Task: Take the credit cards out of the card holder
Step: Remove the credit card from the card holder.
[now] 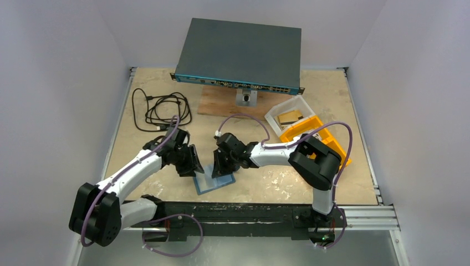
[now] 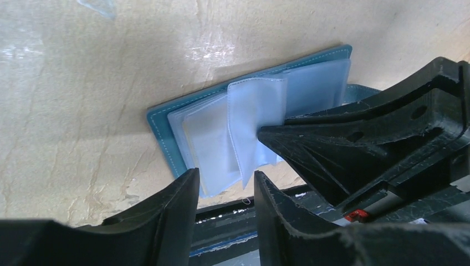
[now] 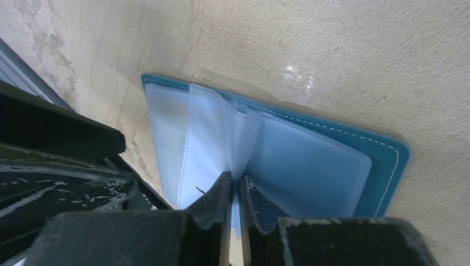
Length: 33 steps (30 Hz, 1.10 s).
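Card holder [image 1: 213,183] lies open and flat on the table [image 1: 266,185] near its front edge, between my two grippers, clear pockets facing up. My right gripper [image 3: 234,185] has its jaws almost together, pinching a clear pocket leaf [image 3: 213,133] at its edge and lifting it off the others. My left gripper [image 2: 224,183] sits just beside the holder's end, jaws half apart with nothing between them. I can't make out any of the credit cards through the cloudy plastic. I'd keep that leaf steady with the right, bring the left fingers to the pocket's open mouth, and close on card only. If I catch plastic, I expect the whole holder to lift.
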### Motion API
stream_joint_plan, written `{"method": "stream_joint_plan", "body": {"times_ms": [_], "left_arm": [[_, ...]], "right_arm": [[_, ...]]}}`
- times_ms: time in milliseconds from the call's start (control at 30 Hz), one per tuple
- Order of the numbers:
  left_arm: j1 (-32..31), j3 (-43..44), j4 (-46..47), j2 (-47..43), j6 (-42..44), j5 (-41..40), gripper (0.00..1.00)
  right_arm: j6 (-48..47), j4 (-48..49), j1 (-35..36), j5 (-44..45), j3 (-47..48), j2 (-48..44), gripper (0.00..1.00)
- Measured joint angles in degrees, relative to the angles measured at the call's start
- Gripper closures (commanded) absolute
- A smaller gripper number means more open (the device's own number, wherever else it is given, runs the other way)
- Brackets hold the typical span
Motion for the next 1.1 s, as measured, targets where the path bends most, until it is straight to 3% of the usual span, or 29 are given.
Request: {"method": "stream_joint_plan", "body": {"times_ms": [833, 1100], "left_arm": [[-3.54, -1.88, 7.37, 8.22, -1.92, 0.48, 0.71], [-3.72, -1.88, 10.25, 10.8, -3.37, 1.38, 0.93]], "right_arm": [[1.2, 4.76, -1.68, -4.0, -2.78, 0.0, 0.94], [1.73, 6.93, -2.05, -5.22, -3.85, -0.26, 0.77]]}}
